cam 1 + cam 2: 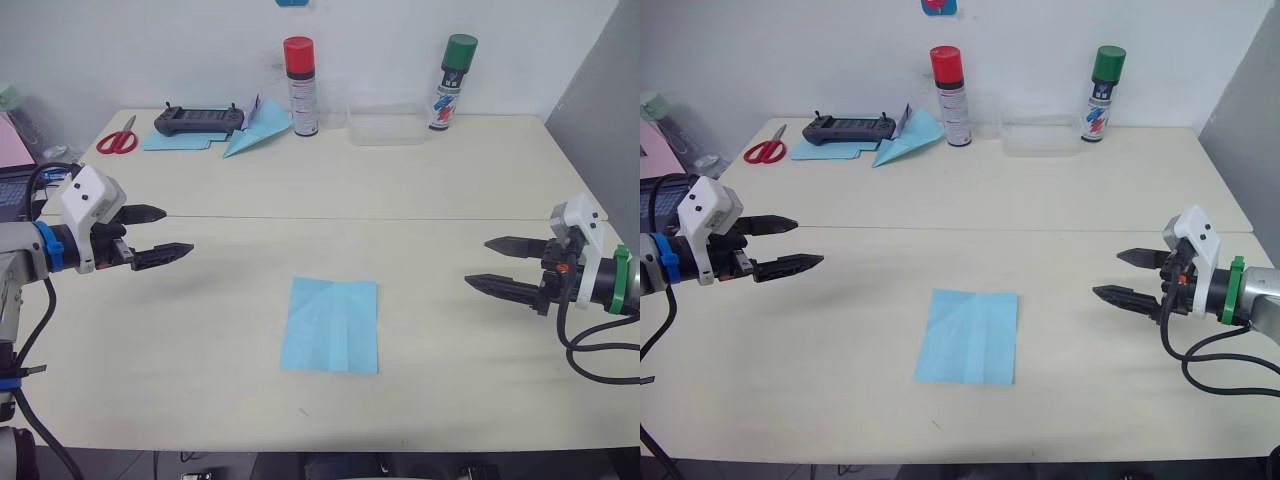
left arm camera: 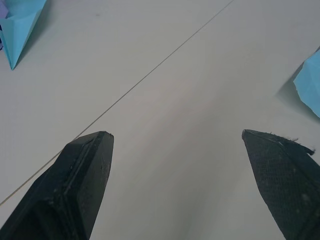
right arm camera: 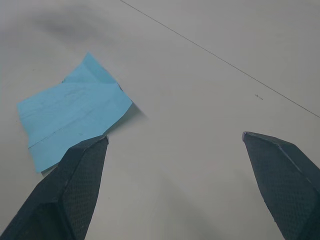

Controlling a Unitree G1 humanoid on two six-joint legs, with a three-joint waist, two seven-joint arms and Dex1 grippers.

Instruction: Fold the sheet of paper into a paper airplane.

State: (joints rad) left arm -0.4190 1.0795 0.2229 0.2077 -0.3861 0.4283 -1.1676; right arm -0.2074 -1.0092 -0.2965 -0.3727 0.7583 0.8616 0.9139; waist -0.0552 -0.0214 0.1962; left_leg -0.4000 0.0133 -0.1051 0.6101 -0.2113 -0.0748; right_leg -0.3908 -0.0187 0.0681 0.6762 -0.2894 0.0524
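- Your sheet [image 1: 331,325] lies flat on the table [image 1: 430,200], near its front edge and about midway between the two grippers, with faint creases across it.
- Your left gripper [image 1: 172,232] hangs above the table well to the sheet's left, jaws apart and holding nothing.
- Your right gripper [image 1: 482,263] hangs well to the sheet's right, jaws apart too, pointing in toward the middle.
- Neither gripper touches the sheet.
- Along the far edge you have red scissors [image 1: 118,139], a black controller [image 1: 198,121] on a flat blue sheet [image 1: 175,141], a neat blue dart plane [image 1: 257,129], a red-capped can [image 1: 301,86], a clear tub [image 1: 385,121] and a green-capped can [image 1: 454,81].
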